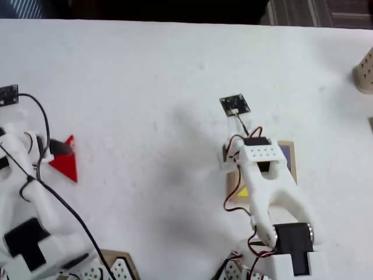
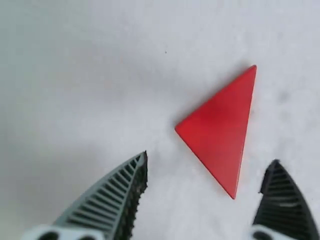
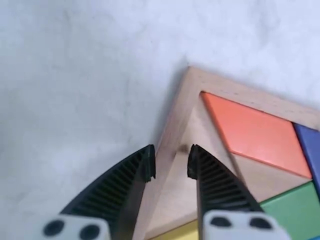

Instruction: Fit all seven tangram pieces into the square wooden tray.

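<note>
Our right gripper, narrowly parted, straddles the rim of the one tray holding several coloured pieces, while our left gripper gapes wide over one red triangle, well apart from the tray on the white table.

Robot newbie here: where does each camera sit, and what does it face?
High view: fixed above the table, looking down on left arm, right arm, red triangle, wooden tray.
Left wrist view: on that arm, facing the red triangle past the open left end effector.
Right wrist view: on that arm, facing the wooden tray, right end effector astride its rim.
Shared: high and left wrist both show the red triangle.
</note>
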